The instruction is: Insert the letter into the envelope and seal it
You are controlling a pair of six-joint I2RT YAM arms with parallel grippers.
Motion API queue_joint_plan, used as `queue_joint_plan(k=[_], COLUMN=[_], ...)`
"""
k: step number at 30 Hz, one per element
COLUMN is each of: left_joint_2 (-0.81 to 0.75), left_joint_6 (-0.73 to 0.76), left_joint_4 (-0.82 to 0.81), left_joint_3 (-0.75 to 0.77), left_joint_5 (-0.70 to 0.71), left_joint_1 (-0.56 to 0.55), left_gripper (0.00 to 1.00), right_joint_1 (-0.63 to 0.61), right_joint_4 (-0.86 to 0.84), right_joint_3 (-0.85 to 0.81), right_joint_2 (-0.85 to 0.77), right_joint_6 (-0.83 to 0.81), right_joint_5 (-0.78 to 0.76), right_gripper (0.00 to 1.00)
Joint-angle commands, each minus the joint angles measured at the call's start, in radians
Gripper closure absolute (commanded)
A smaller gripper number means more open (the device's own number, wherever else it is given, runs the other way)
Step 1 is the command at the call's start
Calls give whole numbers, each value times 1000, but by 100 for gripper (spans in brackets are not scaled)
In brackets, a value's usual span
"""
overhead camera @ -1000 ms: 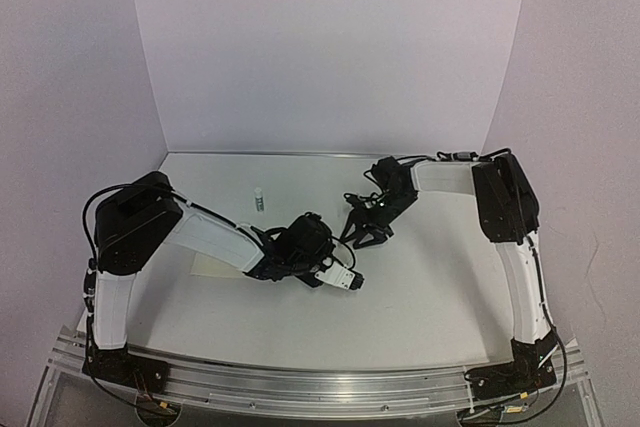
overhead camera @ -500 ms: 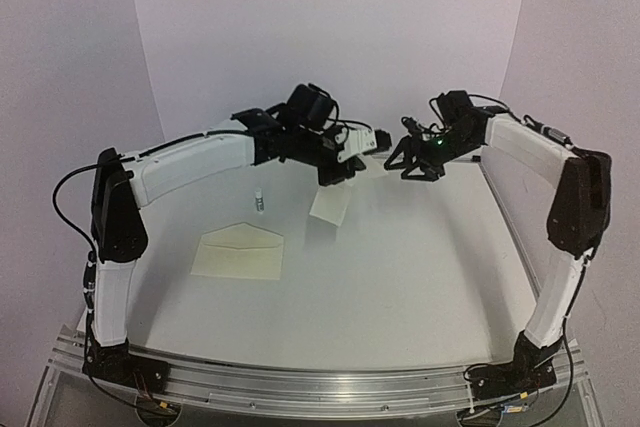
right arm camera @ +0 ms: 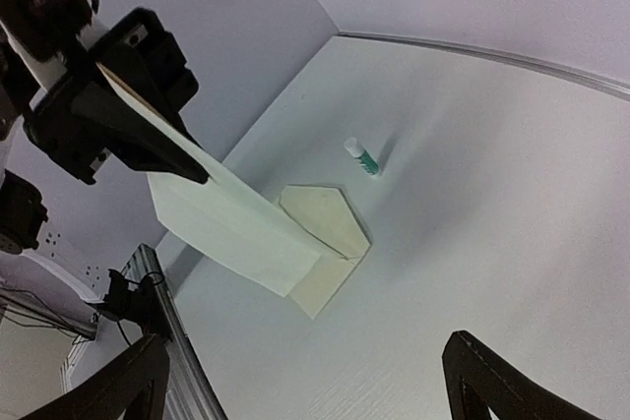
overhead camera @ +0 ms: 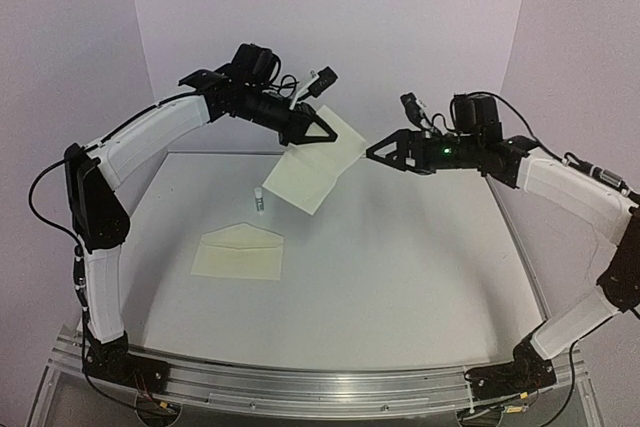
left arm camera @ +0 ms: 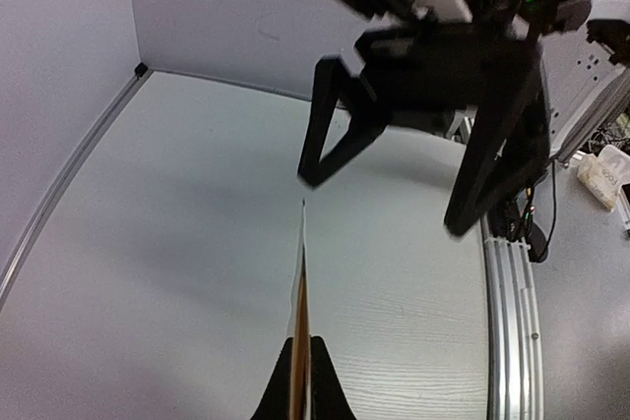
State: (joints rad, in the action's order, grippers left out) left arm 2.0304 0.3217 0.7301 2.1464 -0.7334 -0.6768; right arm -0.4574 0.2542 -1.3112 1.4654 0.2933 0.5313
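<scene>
My left gripper (overhead camera: 322, 133) is raised high over the back of the table and shut on the letter (overhead camera: 316, 161), a folded sheet that hangs down with its pale back showing. In the left wrist view the letter (left arm camera: 301, 282) is edge-on between the fingers, with a tan inner side. The cream envelope (overhead camera: 238, 252) lies flat on the table with its flap open; it also shows in the right wrist view (right arm camera: 330, 228), partly behind the letter (right arm camera: 226, 218). My right gripper (overhead camera: 372, 153) is open and empty in the air, just right of the letter, facing it.
A small white glue stick (overhead camera: 260, 199) with a green band stands behind the envelope; it also shows in the right wrist view (right arm camera: 360, 156). White walls close the back and sides. The metal rail (overhead camera: 320, 387) runs along the near edge.
Both arms have risen from low over the table. My left gripper has carried the letter up and back. My right gripper has lifted and now faces the letter from the right.
</scene>
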Motion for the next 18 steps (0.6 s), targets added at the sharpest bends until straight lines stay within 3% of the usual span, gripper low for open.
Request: queue_joint_plan(k=[1, 10, 18], left_joint_2=[-103, -124, -116], left_joint_6=[-113, -201, -249], left_joint_4=[-68, -124, -157], left_joint_3=[89, 100, 111], left_joint_5=[-100, -141, -158], left_joint_1=[-2, -1, 9], left_gripper=[100, 100, 100], right_joint_1=[-90, -152, -153], right_joint_4=[-468, -656, -826], right_joint_3=[89, 40, 5], right_joint_2=[62, 200, 297], right_joint_6=[150, 258, 400], right_joint_5=[58, 143, 254], right_gripper=[4, 9, 49])
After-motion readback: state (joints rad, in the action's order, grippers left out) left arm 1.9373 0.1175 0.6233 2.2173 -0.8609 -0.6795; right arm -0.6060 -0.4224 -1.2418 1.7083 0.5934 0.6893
